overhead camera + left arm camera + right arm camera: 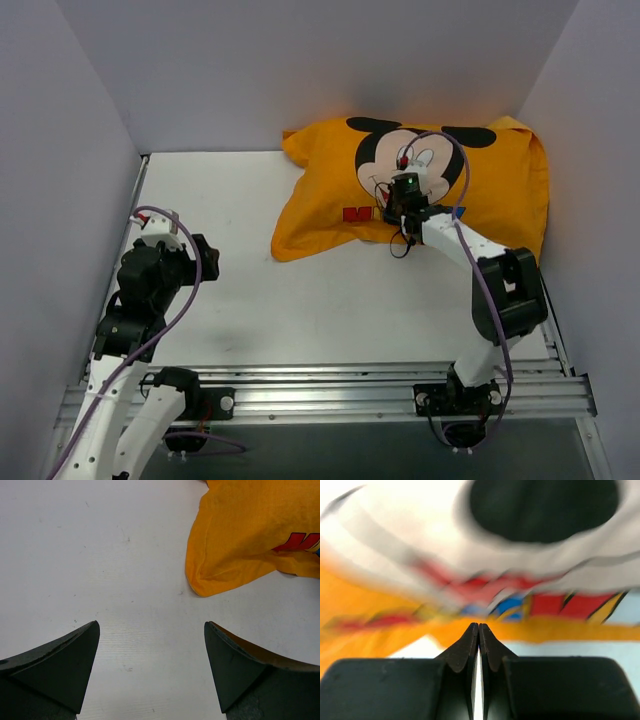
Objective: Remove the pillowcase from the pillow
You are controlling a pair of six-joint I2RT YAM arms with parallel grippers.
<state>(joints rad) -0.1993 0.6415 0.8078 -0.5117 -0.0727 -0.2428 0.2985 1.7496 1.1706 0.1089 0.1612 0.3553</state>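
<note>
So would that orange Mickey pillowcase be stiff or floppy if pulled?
Probably floppy: the pillowcase creases, and its corner droops flat onto the table. It bulges plumply, so it's likely stuffed; a tug may drag the whole light bundle along.

The pillowcase (320, 200) lies on the table (300, 300), far right.

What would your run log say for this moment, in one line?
left gripper open over table | right gripper shut at pillowcase edge, hold unclear | pillowcase not yet off
</note>
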